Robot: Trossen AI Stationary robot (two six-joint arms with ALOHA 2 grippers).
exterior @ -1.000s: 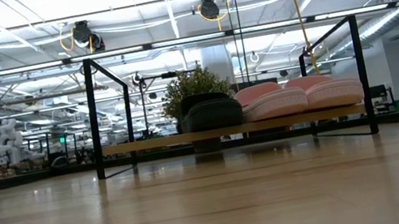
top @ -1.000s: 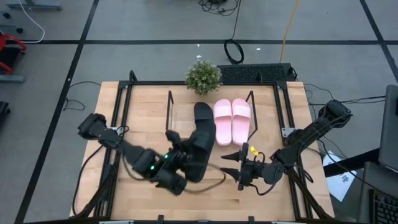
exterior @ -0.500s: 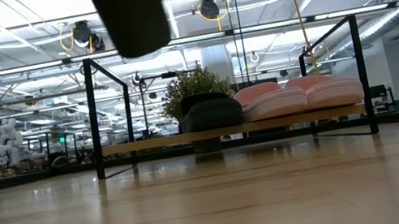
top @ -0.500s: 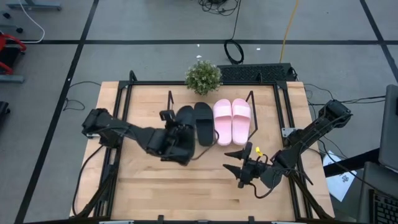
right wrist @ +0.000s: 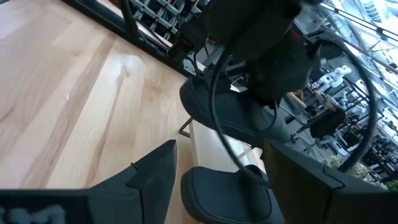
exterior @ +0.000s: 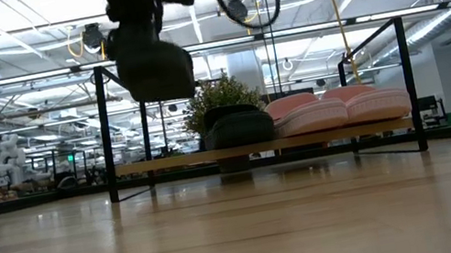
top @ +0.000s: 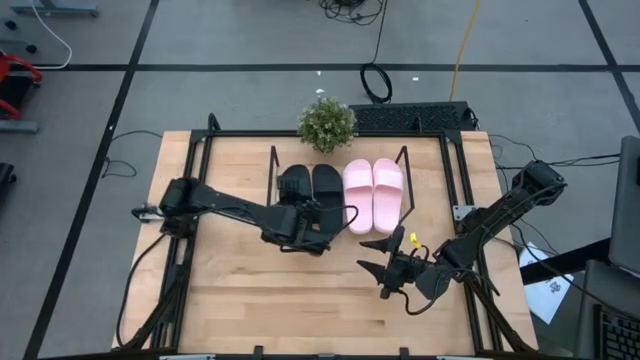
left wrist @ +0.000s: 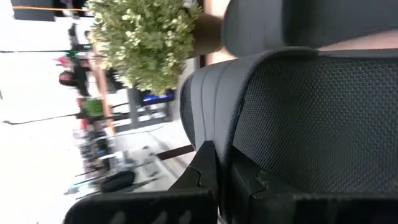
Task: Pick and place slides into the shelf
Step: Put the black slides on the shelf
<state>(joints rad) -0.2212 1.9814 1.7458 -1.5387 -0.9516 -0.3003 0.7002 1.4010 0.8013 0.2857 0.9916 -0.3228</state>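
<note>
My left gripper (top: 300, 214) is shut on a matte black slide (top: 293, 185) and holds it above the left part of the shelf (top: 404, 160). In the low view this slide (exterior: 154, 64) hangs well above the wood board (exterior: 176, 162). The second black slide (top: 327, 183) and the two pale pink slides (top: 373, 192) lie sole-down side by side on the board. My right gripper (top: 390, 266) is open, well above the table near the shelf's right end, and touches nothing. My left gripper holds the black slide toward its far end, pinched between the two fingers (left wrist: 205, 177) along the slide's edge (left wrist: 227, 146). The fingers come from the table's near-left side, roughly level. The slide is lifted clear and reaches mostly from the fingers toward the near edge.
A small potted plant (top: 326, 123) stands just beyond the shelf's far side. The shelf's thin black wire frames (exterior: 106, 134) rise at both ends. Black rails run along the table's edges (top: 195, 180). Bare wood (top: 300, 300) lies between the shelf and the near edge.
My left gripper has carried the black slide from near the table's middle toward the far edge, over the shelf's left part. On the way the slide has turned to lie parallel to the other black slide, and it has come down in the low view. My right gripper kept still.
</note>
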